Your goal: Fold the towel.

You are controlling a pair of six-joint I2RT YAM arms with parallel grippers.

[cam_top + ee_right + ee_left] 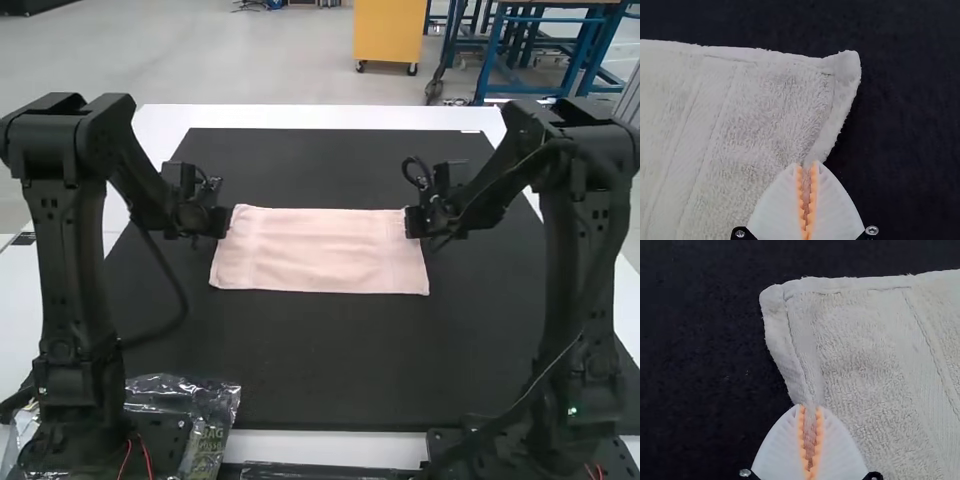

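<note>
1. A white table (300,116) spans the scene, a black mat (300,370) covering much of its top.
2. My two black arms flank the mat: the left arm (70,250) at the high view's left, the right arm (575,250) at its right, both bent inward above the surface.
3. A pale pink terry towel (320,250) lies spread as a wide rectangle on the mat, between my grippers, with light creases across its middle and stitched bands near both ends.
4. Clear plastic packaging (210,400) sits crumpled beside the base of my left arm.
5. My left gripper (226,222) meets the towel's left side; up close, the left gripper (810,409) pinches the side hem near a corner, cloth caught between orange pads (802,432).
6. My right gripper (412,222) mirrors it on the right side; the right gripper (807,166) pinches that hem near a corner, between its own ribbed white fingers (835,200).
</note>
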